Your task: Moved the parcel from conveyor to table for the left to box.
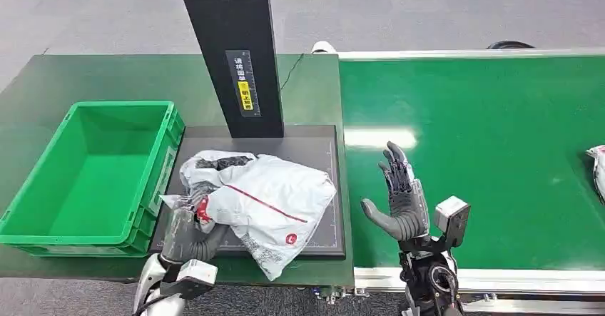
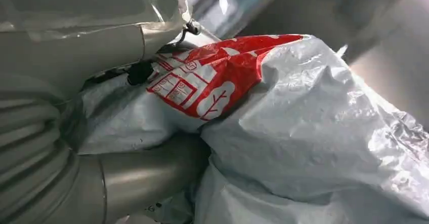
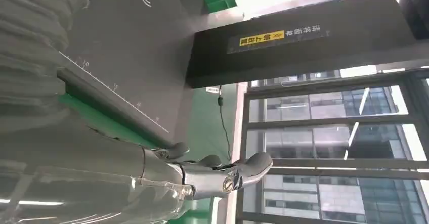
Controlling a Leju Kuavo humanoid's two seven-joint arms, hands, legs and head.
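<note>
- The left hand (image 1: 187, 232), nearest at the table's front edge, grips the near corner of the parcel (image 1: 264, 198); in the left wrist view the thumb and fingers (image 2: 152, 176) pinch crumpled plastic beside its red label (image 2: 212, 85), probably because a soft bag offers no firmer hold.
- The parcel lies on the black scale pad (image 1: 314, 152) on the table (image 1: 71, 80), just beside the green box (image 1: 93, 173), an easy reach.
- The right hand (image 1: 399, 198) hovers over the conveyor (image 1: 485, 130), fingers spread, holding nothing, likely keeping clear.
- Another parcel (image 1: 598, 170) sits at the belt's far right edge.
</note>
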